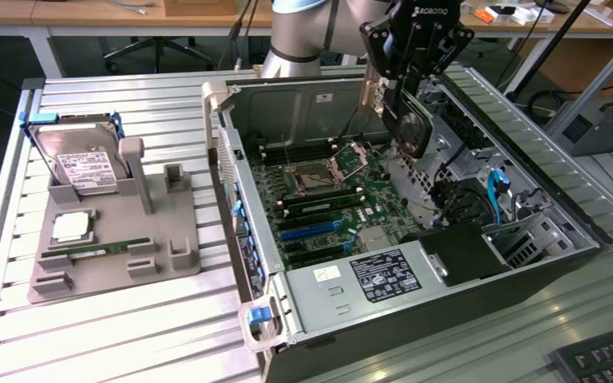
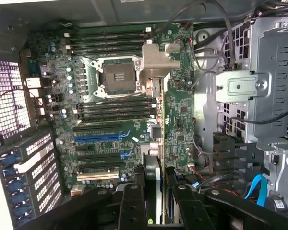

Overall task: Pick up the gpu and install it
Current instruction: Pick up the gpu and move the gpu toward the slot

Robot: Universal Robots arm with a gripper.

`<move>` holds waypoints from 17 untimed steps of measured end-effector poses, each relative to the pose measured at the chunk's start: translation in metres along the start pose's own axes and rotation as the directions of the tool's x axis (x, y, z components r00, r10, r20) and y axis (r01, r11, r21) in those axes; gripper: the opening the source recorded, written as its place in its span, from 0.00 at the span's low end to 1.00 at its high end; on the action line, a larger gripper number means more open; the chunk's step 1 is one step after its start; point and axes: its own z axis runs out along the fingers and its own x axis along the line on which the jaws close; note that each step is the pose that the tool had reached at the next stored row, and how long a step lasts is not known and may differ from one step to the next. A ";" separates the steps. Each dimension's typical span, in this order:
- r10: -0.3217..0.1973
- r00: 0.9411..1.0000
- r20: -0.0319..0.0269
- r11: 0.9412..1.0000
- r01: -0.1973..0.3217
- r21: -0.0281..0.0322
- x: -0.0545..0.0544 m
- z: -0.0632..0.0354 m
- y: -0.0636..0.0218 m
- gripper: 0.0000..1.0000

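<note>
Exterior view had a slatted metal worktop [image 1: 125, 335] carrying an open PC case [image 1: 322, 291] laid on its side, w/ the robot arm [image 1: 306, 32] rising behind the case. Inside the case lay the motherboard [image 1: 328, 199]. Beside the case, on the exterior view's left, sat a grey parts holder [image 1: 168, 263] w/ an HDD [image 1: 77, 167] stood upright, plus a CPU [image 1: 70, 227] & a RAM stick [image 1: 93, 250] lying flat. The gpu [image 1: 405, 124] [image 2: 156, 115] hung upright over the case's open side, above the motherboard, black fan face toward the exterior camera & not seated in any slot. Jaws were clamped narrow on the gpu's upper edge. Wrist view looked down the gpu edge-on, its line crosswise to the case's expansion slots [image 2: 98, 139].
</note>
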 end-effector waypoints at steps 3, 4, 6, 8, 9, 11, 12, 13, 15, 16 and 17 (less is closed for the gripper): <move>0.000 1.000 0.000 1.000 0.000 0.002 -0.002 0.0008 0.0002 0.27; 0.000 1.000 0.000 1.000 0.000 0.002 -0.002 0.0011 0.0003 0.27; 0.000 1.000 0.000 1.000 0.000 0.003 -0.004 0.0015 0.0005 0.27; 0.000 1.000 0.000 1.000 0.000 0.004 -0.005 0.0020 0.0006 0.27; 0.000 1.000 0.000 1.000 0.000 0.005 -0.005 0.0022 0.0007 0.27; 0.000 1.000 0.000 1.000 0.000 0.006 -0.006 0.0026 0.0008 0.27; 0.000 1.000 0.000 1.000 0.000 0.006 -0.007 0.0028 0.0009 0.27; 0.000 1.000 0.000 1.000 0.000 0.006 -0.007 0.0030 0.0009 0.27; 0.000 1.000 0.001 1.000 0.000 0.007 -0.008 0.0035 0.0011 0.27; 0.000 1.000 0.001 1.000 0.000 0.007 -0.008 0.0038 0.0011 0.27; 0.000 1.000 0.001 1.000 0.000 0.008 -0.009 0.0042 0.0013 0.27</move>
